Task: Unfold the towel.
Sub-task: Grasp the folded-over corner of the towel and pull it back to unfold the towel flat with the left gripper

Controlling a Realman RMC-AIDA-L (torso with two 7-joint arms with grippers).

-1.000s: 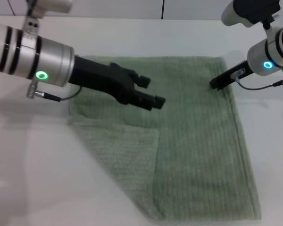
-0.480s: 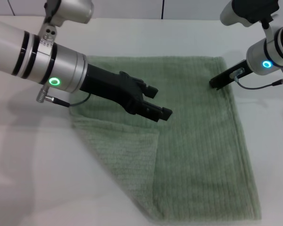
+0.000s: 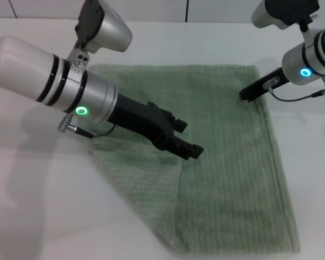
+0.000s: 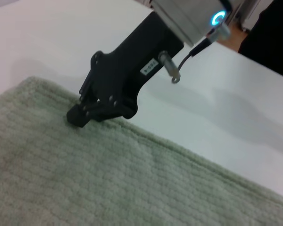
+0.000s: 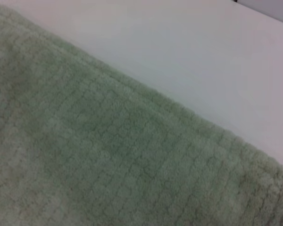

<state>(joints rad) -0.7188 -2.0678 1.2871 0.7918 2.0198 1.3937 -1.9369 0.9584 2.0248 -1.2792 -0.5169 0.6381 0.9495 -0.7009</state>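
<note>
The sage-green towel (image 3: 233, 162) lies flat on the white table, with its near-left corner folded over as a triangular flap (image 3: 146, 187). My left gripper (image 3: 188, 138) is open and empty, hovering low over the towel's middle, just beyond the flap's upper edge. My right gripper (image 3: 244, 96) is shut, its tips resting on the towel near the far-right corner. The left wrist view shows that right gripper (image 4: 78, 117) touching the towel (image 4: 108, 179) by its edge. The right wrist view shows only towel (image 5: 108, 155) and table.
The white table (image 3: 38, 216) surrounds the towel, with bare surface to the left and at the far side. A wall edge runs along the back (image 3: 151, 11).
My left arm has moved toward the near side and to the right over the towel, bringing its open gripper closer to the folded flap. The right arm and the towel have not moved.
</note>
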